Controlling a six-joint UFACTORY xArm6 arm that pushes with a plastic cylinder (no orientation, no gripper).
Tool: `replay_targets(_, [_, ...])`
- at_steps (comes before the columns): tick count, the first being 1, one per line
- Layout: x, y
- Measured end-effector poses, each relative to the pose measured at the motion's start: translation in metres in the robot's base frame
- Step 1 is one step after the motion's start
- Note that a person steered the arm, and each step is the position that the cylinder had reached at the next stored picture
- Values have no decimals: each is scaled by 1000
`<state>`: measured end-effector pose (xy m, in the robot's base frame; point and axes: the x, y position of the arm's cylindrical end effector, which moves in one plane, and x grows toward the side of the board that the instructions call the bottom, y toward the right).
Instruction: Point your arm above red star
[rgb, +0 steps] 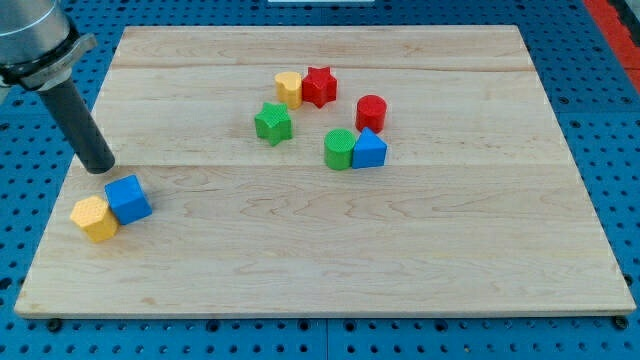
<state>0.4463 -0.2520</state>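
The tip (100, 166) carried no jaws, just a bare rod, resting at the board's left, just above the blue cube (129, 198) and yellow block (94, 218). Red star (319, 85) sat well apart, top centre, apparently touching another yellow block (288, 88); approach from above looked clear.

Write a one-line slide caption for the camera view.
My tip rests above the blue cube, far left of the red star.

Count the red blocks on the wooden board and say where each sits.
2. The red star block sits near the view's top centre, touching a yellow block. The red cylinder block stands to its right, just above the blue block. None seems hidden.
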Motion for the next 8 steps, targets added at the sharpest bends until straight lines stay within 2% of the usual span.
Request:
replay_targets(2, [-50, 8])
replay_targets(4, [-53, 11])
replay_targets(5, [-106, 39])
replay_targets(6, [-136, 61])
replay_targets(8, [-159, 167])
